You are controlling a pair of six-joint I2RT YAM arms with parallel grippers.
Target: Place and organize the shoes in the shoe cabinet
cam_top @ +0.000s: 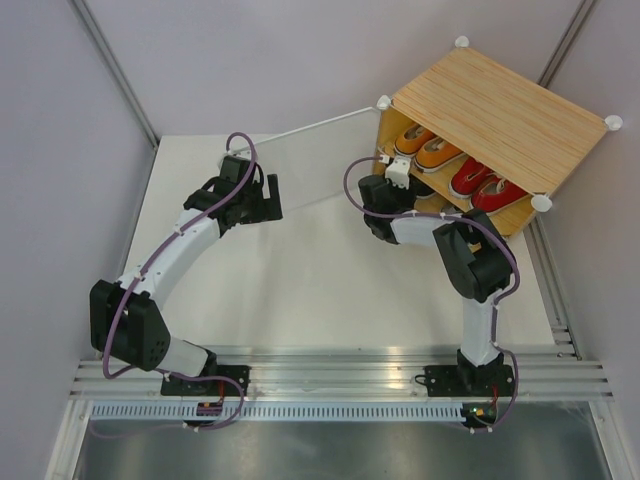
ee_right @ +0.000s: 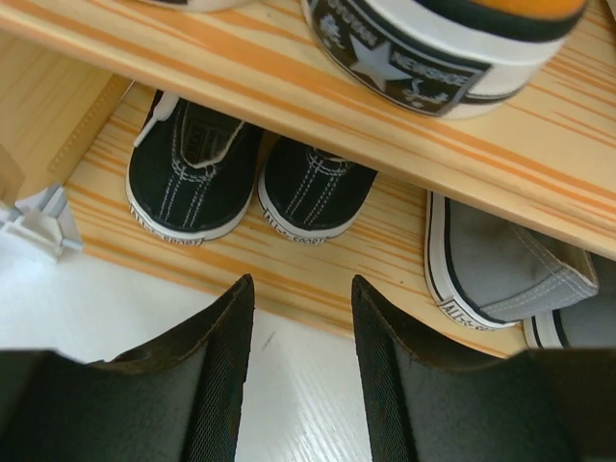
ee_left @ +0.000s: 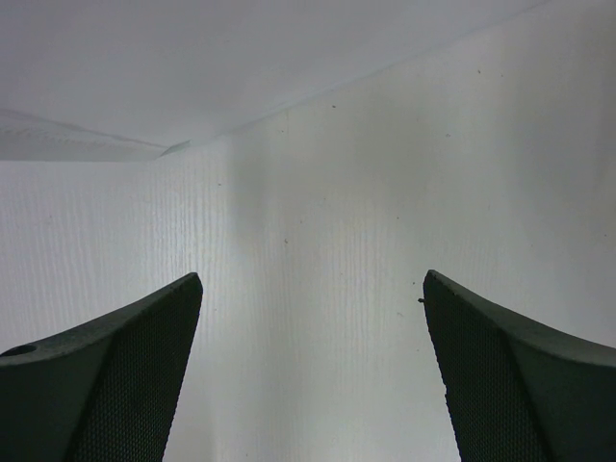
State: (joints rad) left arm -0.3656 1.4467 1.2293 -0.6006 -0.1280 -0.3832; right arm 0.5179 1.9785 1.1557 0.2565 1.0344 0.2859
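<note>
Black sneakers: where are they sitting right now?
Right wrist view: the black sneakers stand on the bottom level of the shoe cabinet, left side, heels outward, just beyond the right gripper, with a grey sneaker to their right.

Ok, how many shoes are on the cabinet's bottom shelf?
4. The left black shoe and right black shoe sit side by side, a grey shoe to their right, and a second grey shoe is cut off at the picture's edge. More may be hidden beyond it.
</note>
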